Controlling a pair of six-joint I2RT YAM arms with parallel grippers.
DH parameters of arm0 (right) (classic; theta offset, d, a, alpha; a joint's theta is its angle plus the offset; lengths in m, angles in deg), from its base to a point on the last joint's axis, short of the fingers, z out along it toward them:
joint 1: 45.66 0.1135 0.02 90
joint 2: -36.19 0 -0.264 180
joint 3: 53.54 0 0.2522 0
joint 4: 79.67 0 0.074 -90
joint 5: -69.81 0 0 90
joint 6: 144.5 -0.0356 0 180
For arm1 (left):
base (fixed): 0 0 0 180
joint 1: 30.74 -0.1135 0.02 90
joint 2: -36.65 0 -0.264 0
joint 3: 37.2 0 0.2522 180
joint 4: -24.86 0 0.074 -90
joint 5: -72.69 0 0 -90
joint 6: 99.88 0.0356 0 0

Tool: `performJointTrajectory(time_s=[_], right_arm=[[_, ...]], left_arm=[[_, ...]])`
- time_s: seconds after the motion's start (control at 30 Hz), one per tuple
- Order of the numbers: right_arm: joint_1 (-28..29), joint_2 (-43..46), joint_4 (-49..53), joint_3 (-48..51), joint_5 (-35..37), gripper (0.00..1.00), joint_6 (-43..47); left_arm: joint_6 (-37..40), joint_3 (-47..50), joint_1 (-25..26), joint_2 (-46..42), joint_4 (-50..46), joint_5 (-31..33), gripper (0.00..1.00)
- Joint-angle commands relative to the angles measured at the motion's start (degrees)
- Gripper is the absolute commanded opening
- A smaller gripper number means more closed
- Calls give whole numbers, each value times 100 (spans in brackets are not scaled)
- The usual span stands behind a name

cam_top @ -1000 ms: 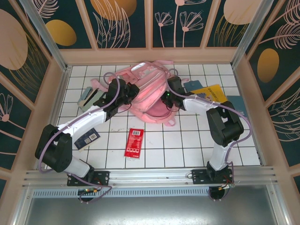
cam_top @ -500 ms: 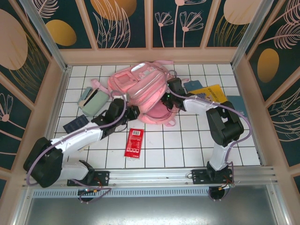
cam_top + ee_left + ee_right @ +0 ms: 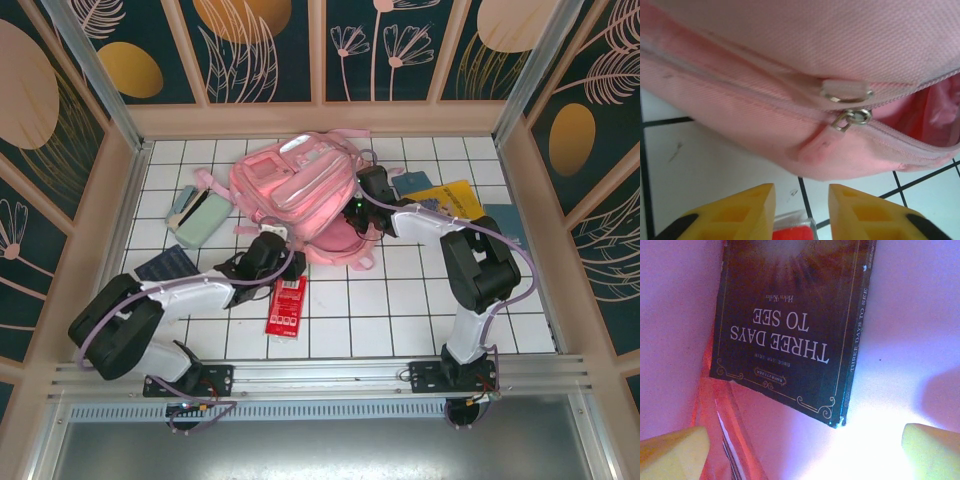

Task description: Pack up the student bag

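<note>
Top external view: the student bag (image 3: 298, 188) lies flat near the far edge of the tabletop (image 3: 420, 300), roughly midway along it, with its open mouth facing the near side. The left gripper (image 3: 283, 262) sits right at the bag's near rim, just on the far side of a red packet (image 3: 287, 305). Can't really make out its fingers from up here. The right gripper (image 3: 350, 212) is poked into the bag's mouth from the right. A mint-green pencil case (image 3: 200, 218) lies just left of the bag, and a yellow book (image 3: 445, 195) is over toward the right edge.

Left wrist view: the left gripper (image 3: 801, 210) has its yellow fingers a little apart with nothing between them. Pink fabric and a metal zip pull (image 3: 852, 116) are just ahead, and a bit of the red packet (image 3: 792, 234) shows below.

Right wrist view: the right gripper (image 3: 800, 455) is spread wide and holding nothing, with pink lining all around it. A dark book (image 3: 790, 330) titled "THREE DAYS TO SEE" lies inside the bag, ahead of the fingertips.
</note>
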Motion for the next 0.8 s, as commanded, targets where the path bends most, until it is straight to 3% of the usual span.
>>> performJointTrajectory(time_s=[0.0,0.17,0.4,0.53,0.6,0.63,0.73,0.77], right_arm=[[72,353,-181,-47,-360,99,20],[82,372,-149,-41,-396,99,13],[91,412,-273,49,-457,99,-74],[91,404,-347,114,-482,99,-104],[91,393,-367,120,-492,99,-110],[91,396,-373,120,-505,99,-116],[91,417,-387,139,-510,99,-118],[91,422,-384,142,-502,99,-112]], left_arm=[[418,-304,81,161,416,165,37],[641,-493,102,503,509,306,38],[748,-703,117,863,68,959,22],[756,-701,121,949,22,1091,24],[760,-796,123,1069,-107,1273,37],[760,-832,116,1125,-162,1356,38],[795,-875,118,1266,-166,1317,20],[773,-862,121,1260,-158,1300,7]])
